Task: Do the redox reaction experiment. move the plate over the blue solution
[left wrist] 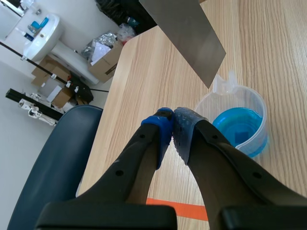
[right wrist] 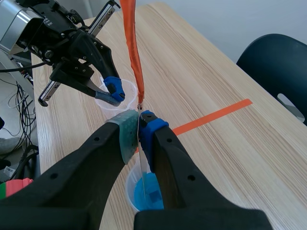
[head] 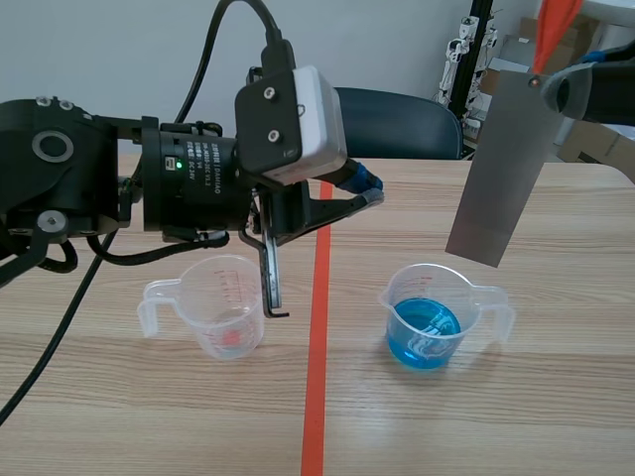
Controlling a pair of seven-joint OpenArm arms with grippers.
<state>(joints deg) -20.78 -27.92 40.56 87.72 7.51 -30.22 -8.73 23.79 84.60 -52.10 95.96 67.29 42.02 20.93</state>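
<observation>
Task item: plate [head: 501, 169], a thin flat rectangle of dull grey metal, matte, sharp-cornered. Hanging tilted from right tool [head: 552, 91], pinched at top edge between both pads [right wrist: 125, 134], orange strip [head: 556, 25] trailing up from the same spot. Lower edge just above and beside rim of beaker [head: 434, 315] of blue solution [head: 425, 333]; not dipped.

Handling, as judged: light, stiff, no flex expected. Smooth faces likely slippery against pads, so prone to swinging about the single pinch point. Best gripped at top edge, leaving lower part free for the liquid.

Beaker: clear thin plastic with handle and spout, probably easy to tip if knocked. Second clear beaker [head: 220, 309], reddish trace at bottom, across tape line [head: 316, 377] on wood-grain worktop [head: 556, 416].

Other side: left tool [left wrist: 172, 125] closed, pads touching, nothing held.
</observation>
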